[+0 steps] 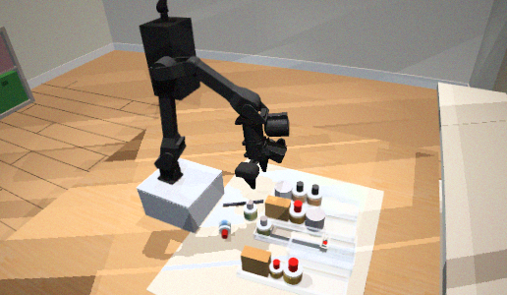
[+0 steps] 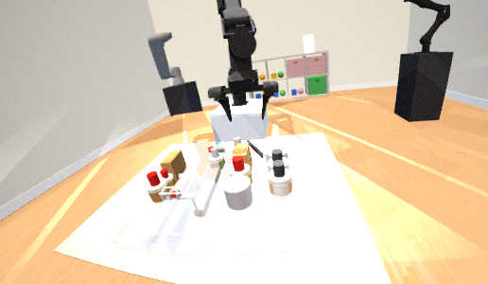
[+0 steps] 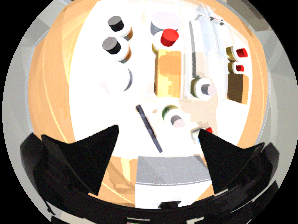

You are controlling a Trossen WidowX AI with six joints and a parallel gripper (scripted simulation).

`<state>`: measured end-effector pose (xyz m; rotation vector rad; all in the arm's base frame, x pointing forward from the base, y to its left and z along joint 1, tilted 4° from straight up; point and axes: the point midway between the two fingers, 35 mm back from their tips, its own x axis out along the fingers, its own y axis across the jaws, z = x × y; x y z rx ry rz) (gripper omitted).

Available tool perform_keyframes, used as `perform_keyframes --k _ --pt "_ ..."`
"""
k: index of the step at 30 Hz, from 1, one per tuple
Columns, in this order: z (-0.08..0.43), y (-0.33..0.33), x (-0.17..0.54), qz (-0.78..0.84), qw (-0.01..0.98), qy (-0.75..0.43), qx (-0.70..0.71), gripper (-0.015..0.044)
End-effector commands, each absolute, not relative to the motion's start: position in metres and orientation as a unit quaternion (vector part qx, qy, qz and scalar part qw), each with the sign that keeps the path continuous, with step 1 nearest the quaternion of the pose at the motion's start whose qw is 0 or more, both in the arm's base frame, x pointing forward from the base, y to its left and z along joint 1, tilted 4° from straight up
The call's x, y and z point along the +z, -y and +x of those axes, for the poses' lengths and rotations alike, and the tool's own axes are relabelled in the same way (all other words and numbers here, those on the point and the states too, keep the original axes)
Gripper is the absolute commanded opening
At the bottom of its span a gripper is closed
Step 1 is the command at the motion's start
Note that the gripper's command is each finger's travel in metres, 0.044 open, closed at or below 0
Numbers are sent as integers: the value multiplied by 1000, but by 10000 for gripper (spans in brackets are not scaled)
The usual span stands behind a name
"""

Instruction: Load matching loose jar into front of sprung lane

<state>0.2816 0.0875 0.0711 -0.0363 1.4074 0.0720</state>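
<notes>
The sprung lane (image 1: 299, 241) (image 2: 211, 186) is a clear narrow channel. One green jar with a grey cap (image 1: 263, 226) (image 2: 217, 159) (image 3: 203, 88) stands at its front end; the pusher plate behind it is too small to make out. A loose, similar green jar with a grey cap (image 1: 251, 211) (image 3: 172, 115) stands outside in front of the shelf, and its cap shows in the exterior view (image 2: 236, 141). My gripper (image 1: 258, 178) (image 2: 247, 118) (image 3: 161, 131) is open and empty, pointing down, above and to the robot's side of the loose jar.
A loose blue-and-white jar with a red cap (image 1: 224, 229) lies near the loose green jar. A dark pen-like bar (image 1: 243, 203) (image 2: 255, 149) (image 3: 149, 128) lies close by. Neighbouring lanes hold an orange box (image 1: 278, 207), red-capped jars (image 1: 293, 271), black-capped jars (image 1: 314, 196) and a grey tub (image 2: 237, 193).
</notes>
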Motion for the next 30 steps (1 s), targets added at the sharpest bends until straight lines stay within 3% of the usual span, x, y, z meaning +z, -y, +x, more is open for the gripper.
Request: perform_keyframes --k 1,30 --pt "272 -51 53 9 734 -678 34 440" --pt "275 -47 -14 16 729 -683 35 440"
